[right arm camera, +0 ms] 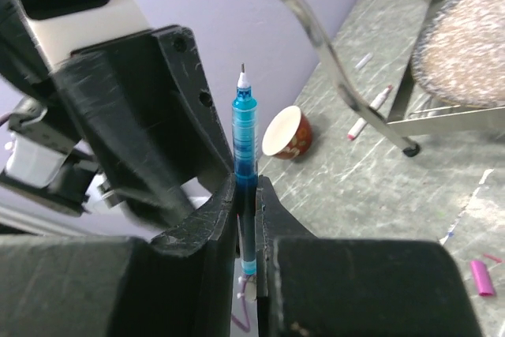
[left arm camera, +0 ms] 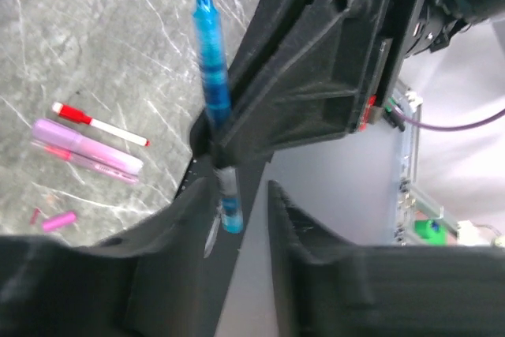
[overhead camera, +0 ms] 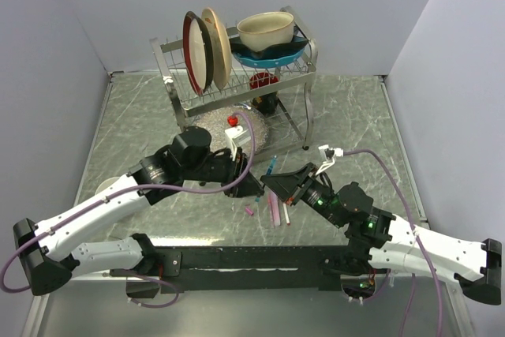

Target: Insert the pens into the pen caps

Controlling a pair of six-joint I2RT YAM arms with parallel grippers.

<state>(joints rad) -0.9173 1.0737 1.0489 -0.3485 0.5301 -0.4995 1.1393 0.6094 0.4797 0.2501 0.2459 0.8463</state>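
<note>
while upright, plates [overhead camera: 207,49] in rack [overhead camera: 307,116]

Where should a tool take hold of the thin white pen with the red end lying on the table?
Its bare white middle, from straight above, jaws across the barrel: the thin white plastic pen with the red end lies flat on the grey marbled table, pink pens close alongside.

Blue pen [right arm camera: 245,165] gripped aloft; pink pen [left arm camera: 88,147], red-tipped pen [left arm camera: 99,124], perhaps a pink cap [left arm camera: 59,220] lie flat.
</note>
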